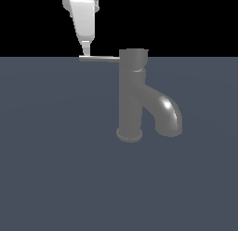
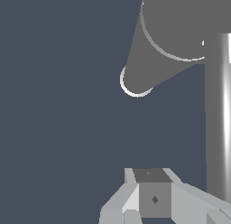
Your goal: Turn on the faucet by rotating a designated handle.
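A: So where's the hand (image 1: 85, 52) rel. to the handle (image 1: 99, 59)?

B: Right over its free end. In the exterior view the handle is a thin light rod running level from the cap of the faucet (image 1: 130, 92) toward that view's left. The hand comes down from above, tip at or just touching the rod's far end, well away from the column.

A: Long axis?

B: Horizontal, across the exterior view, left-right. Spout curls down on the other side, toward that view's right. Faucet base sits on the counter (image 1: 56, 179).

A: Hand open or closed?

B: Can't tell. Exterior view shows one narrow tapered tip, fingers overlapping from that angle. Wrist view shows only blocky grey parts of the hand (image 2: 153, 198) low in frame, no clear gap. Doesn't look like it has hold of anything, but I can't confirm.

A: Wrist view give anything else?

B: Faucet (image 2: 180, 33) seen from above, plus a bright strip down one edge, prob. the handle (image 2: 221, 114), running beside the hand.

A: So next move?

B: My guess: push sideways on the rod's tip, perpendicular to its length, so it swings round the column. Tip contact gives most leverage, but the rod is thin, so it could slip off the end.
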Controlling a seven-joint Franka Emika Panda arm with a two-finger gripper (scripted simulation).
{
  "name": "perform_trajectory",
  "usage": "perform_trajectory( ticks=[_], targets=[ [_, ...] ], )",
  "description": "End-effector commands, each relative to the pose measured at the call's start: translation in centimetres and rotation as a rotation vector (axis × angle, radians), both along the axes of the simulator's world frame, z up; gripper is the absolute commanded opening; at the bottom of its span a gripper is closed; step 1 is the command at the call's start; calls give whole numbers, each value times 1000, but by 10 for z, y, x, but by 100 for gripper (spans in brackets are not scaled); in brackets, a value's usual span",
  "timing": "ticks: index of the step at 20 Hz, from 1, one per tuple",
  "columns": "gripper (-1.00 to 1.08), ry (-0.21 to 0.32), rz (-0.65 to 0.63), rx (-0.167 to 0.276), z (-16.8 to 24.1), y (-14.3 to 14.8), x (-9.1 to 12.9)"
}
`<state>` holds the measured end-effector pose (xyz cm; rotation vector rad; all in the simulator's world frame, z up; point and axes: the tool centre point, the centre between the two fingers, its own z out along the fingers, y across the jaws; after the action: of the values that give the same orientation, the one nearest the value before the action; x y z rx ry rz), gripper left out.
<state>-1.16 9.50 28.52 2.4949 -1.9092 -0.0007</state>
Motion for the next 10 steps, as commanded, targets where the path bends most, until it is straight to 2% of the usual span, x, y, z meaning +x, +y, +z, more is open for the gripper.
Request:
perform_trajectory(
  ticks=[1, 10],
  targets=[
    [-100, 0, 0, 0, 0, 0, 0],
    [-100, 0, 0, 0, 0, -9, -26]
  ],
)
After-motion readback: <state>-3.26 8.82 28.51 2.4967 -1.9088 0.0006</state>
